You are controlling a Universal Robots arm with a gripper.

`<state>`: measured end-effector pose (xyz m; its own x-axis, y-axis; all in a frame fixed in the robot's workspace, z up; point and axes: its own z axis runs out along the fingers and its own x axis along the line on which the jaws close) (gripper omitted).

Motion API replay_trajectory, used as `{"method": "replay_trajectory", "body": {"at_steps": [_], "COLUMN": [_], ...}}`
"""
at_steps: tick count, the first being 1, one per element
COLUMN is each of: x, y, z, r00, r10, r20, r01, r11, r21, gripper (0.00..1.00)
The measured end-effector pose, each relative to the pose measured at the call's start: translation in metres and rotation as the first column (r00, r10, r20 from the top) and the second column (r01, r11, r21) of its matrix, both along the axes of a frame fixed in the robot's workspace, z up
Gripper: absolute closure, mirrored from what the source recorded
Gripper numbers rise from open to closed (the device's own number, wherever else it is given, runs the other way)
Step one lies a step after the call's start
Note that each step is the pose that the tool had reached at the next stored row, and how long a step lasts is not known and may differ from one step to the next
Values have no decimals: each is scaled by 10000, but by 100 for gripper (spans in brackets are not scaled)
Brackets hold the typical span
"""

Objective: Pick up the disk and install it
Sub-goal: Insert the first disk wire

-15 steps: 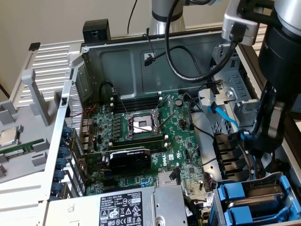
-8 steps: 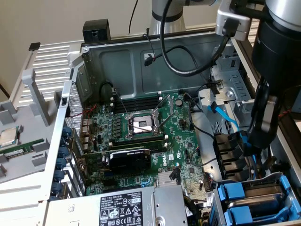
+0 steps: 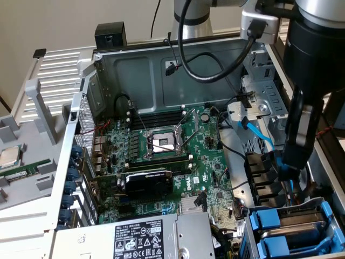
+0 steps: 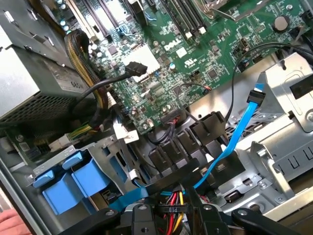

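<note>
- Nearest the exterior view's camera, at the near edge of the open computer case (image 3: pixel 161 59), lies one grey power supply box (image 3: pixel 145 240) with a black-and-white label.
- The disk (image 3: pixel 268 220) seems to be at the pincer's tip, over the black cable holders. Only its thin black-and-blue side is plain to see.
- Two blue carrier fronts are stacked in the drive cage beside the power supply box, the second (image 3: pixel 275 247) being the nearer. No printed label shows, so I cannot tell for certain that the held thing is the task's own drive.
- The pincer (image 3: pixel 284 170) hangs over the black cable holders (image 3: pixel 259 170), a little farther in than the cage and apart from both blue fronts. A thin black-and-blue thing shows in its grasp, and how far it is spread I cannot tell.
- As I judge it, the thin disk is being held by the pincer. Both bays look filled, but the held disk is still to be installed. Whether either carrier is pushed fully home, or any cable is plugged in, cannot be seen.
- One light-blue data cable (image 3: pixel 259 132) trails loose beside the pincer.
- Farther out there is one green motherboard (image 3: pixel 161 162) with one open processor socket (image 3: pixel 161 141) and one black expansion card (image 3: pixel 146 181).
- Outside the case, at the exterior view's left, one small silver chip (image 3: pixel 8 156) rests on a grey tray (image 3: pixel 24 178).
</note>
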<state>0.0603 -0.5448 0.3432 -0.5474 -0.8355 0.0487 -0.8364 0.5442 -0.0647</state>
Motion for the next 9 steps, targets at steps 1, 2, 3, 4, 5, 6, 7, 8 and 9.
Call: {"method": "replay_trajectory", "body": {"at_steps": [1,2,3,4,5,6,7,8,9], "x": [-1,-2,-3,-4,-6,-10,-15,-24,-32], "y": [18,36,59,80,102,123,138,144,149], "z": [0,0,1,1,2,3,3,3,4], "r00": [10000,10000,9999,9998,9997,9996,9995,9994,9993], "r10": [0,1,2,3,4,6,9,12,15], "r20": [44,93,155,207,253,291,324,352,383], "r01": [0,2,3,5,7,9,10,12,15], "r11": [9999,9997,9994,9992,9989,9987,9983,9977,9969], "r21": [-126,-234,-337,-407,-466,-517,-587,-683,-784], "gripper": [65,65,65,65,65,65,65,65,65]}}
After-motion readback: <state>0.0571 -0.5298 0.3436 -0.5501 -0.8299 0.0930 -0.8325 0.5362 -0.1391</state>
